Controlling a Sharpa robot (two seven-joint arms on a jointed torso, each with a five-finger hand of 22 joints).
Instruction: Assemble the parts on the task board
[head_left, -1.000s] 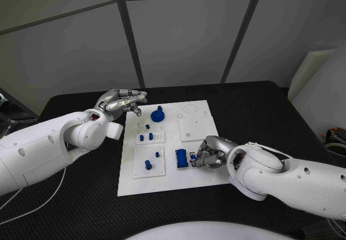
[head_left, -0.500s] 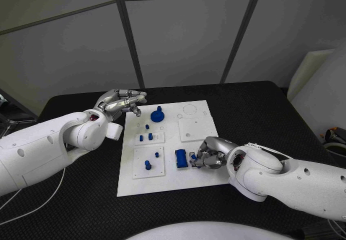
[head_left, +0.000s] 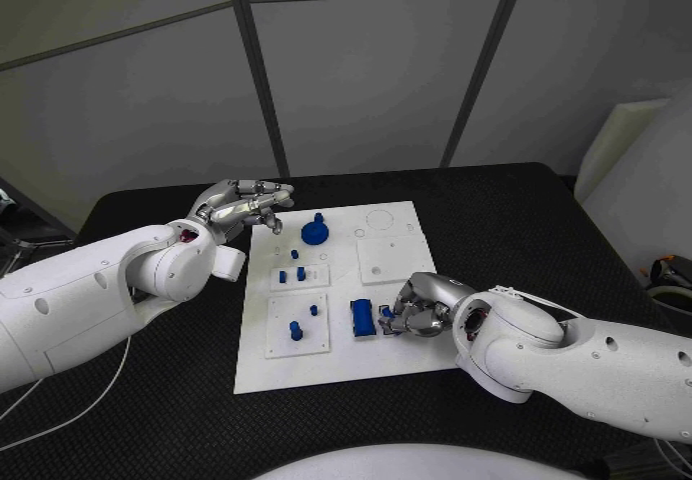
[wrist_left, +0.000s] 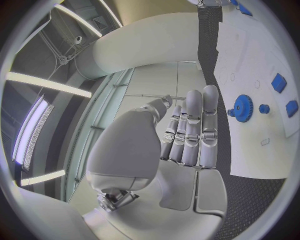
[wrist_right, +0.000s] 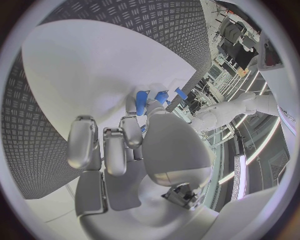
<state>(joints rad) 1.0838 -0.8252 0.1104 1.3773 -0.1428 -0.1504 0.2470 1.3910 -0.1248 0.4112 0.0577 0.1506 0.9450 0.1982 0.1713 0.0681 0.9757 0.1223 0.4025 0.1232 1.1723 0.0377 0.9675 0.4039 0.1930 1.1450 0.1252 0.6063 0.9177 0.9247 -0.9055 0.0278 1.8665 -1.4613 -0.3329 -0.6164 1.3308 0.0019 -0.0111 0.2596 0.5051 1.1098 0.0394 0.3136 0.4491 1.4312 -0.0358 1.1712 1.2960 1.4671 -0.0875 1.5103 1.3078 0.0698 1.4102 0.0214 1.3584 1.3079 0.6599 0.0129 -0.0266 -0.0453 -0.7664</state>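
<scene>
Task board: you have the white task board (head_left: 339, 350) lying flat in the middle of the black table (head_left: 505, 215), between the two arms.
Right robot hand: your right robot hand (head_left: 411, 308) sits on the board's right part, fingers curled down beside the blue rectangular block (head_left: 362, 316). A small blue piece (head_left: 387, 314) shows at its fingertips, touching or nearly touching the block; you cannot tell from these views whether it is actually pinched. In the right wrist view, blue parts (wrist_right: 152, 96) lie just past the fingers (wrist_right: 112, 145).
Left robot hand: your left robot hand (head_left: 241, 206) hovers at the board's far left corner, fingers loosely bent and apart, holding nothing. The left wrist view shows its fingers (wrist_left: 200, 130) laid straight side by side, empty.
Blue gear: the blue gear (head_left: 315, 232) with its upright post stands near the board's far edge, close to the left robot hand.
Small pegs: blue pegs (head_left: 291, 273) stand in the middle left plate; more pegs (head_left: 297, 328) stand in the near left plate.
</scene>
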